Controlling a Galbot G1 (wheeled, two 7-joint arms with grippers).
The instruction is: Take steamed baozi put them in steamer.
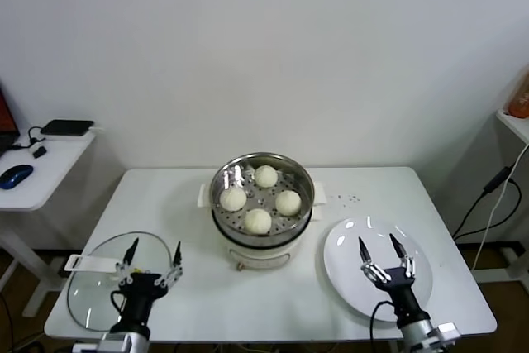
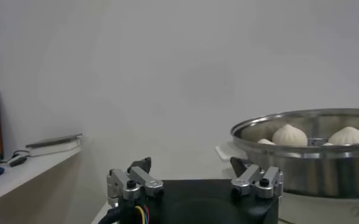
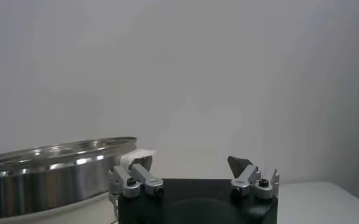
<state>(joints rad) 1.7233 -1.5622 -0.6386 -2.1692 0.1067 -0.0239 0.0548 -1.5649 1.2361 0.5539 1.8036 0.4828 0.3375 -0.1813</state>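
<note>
All four round off-white steamed baozi (image 1: pixel 260 199) sit spread across the perforated floor of the shiny stainless-steel steamer (image 1: pixel 221 201) on its cream-white pot base, so loading looks complete. The flat white plate (image 1: pixel 340 264) is bare, probably the buns' source. The left gripper (image 1: pixel 153 256) hovers over the round glass lid (image 1: pixel 87 287), fingers apart and empty; the right gripper (image 1: pixel 381 250) hangs over the plate, likewise spread. Wrist views cut off the steamer's base.

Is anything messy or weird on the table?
Nothing much. Four baozi sit neatly in the steamer, the plate is bare, and the lid lies flat. A few dark specks dot the table.
</note>
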